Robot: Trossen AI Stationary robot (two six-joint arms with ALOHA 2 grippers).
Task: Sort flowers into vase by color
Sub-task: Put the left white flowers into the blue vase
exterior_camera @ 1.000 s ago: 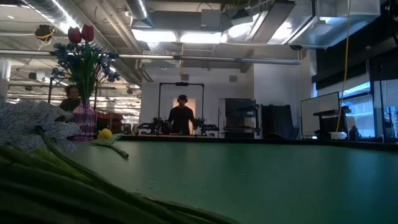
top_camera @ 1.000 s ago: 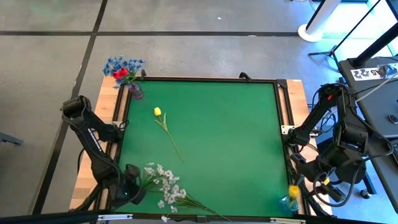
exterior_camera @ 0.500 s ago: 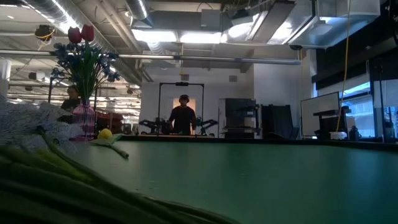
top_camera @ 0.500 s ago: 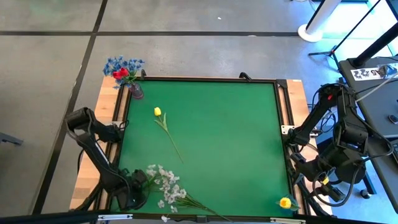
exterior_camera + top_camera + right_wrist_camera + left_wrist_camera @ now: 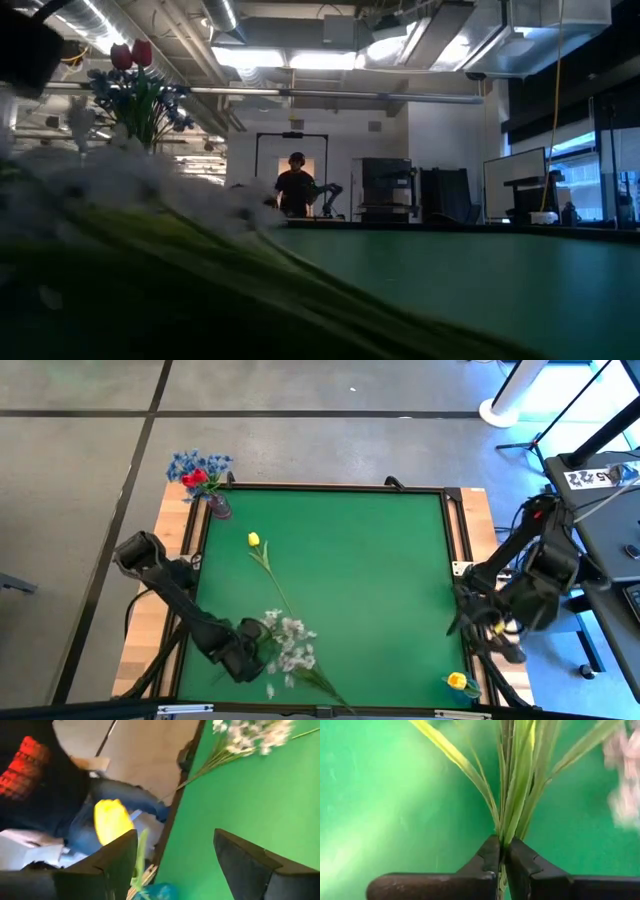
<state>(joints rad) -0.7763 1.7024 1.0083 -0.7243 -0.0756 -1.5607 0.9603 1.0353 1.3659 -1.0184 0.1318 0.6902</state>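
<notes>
The left claw (image 5: pixel 502 857) is clenched on the green stalks of the white blossom spray (image 5: pixel 290 645), which sits near the front left of the green table (image 5: pixel 380 570), its blooms fanning toward the middle. To do this step well, I judge the grip should stay firm at the stalk base and the spray be lifted clear before it swings toward a vase, so the long leaves do not drag across the loose yellow tulip (image 5: pixel 253 540) lying nearby. The right claw (image 5: pixel 172 857) is released, just off the table's front right corner beside a second yellow tulip (image 5: pixel 457 681), whose vase is mostly cut off. The far-corner vase (image 5: pixel 218 507) holds red tulips (image 5: pixel 194 477) and blue sprigs (image 5: pixel 186 463). The low view is largely blocked by blurred stalks, so height off the table is unclear.
</notes>
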